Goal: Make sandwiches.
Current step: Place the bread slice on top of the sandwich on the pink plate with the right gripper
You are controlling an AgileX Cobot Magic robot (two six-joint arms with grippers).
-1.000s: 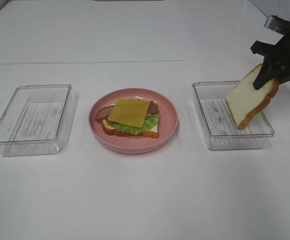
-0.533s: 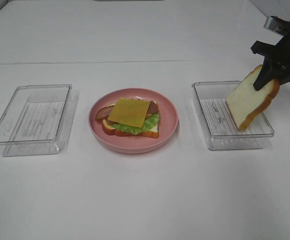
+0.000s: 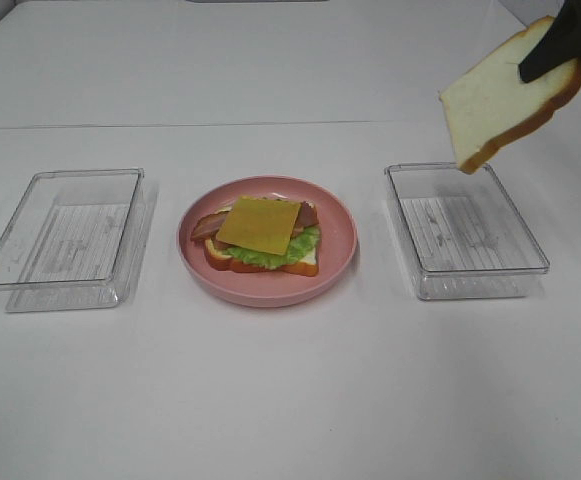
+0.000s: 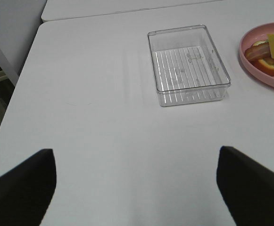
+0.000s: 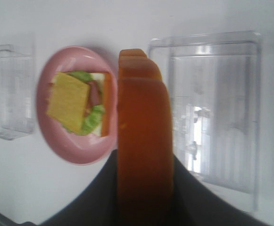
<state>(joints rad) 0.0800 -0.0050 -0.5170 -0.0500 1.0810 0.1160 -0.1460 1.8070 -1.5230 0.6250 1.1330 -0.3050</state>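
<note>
On the white table (image 3: 290,400), nearest the exterior high camera, a pink plate (image 3: 342,262) is sitting midway between two clear trays, and it is carrying the partly built sandwich: a yellow cheese square (image 3: 259,224) is lying on top, green lettuce (image 3: 295,247) and reddish bacon strips (image 3: 206,225) are showing beneath it, and a crusted bottom bread slice (image 3: 305,266) is lying under all. The left tray (image 3: 62,238) and right tray (image 3: 465,229) are standing well apart from the plate. Farther back and high, above the right tray's far corner, the right gripper (image 3: 548,55) is clamping a tilted bread slice (image 3: 495,97) by its upper edge, clear of the tray. The left gripper (image 4: 137,183) is hovering over bare table near the left tray, its fingers (image 4: 19,186) spread wide, holding nothing.
</note>
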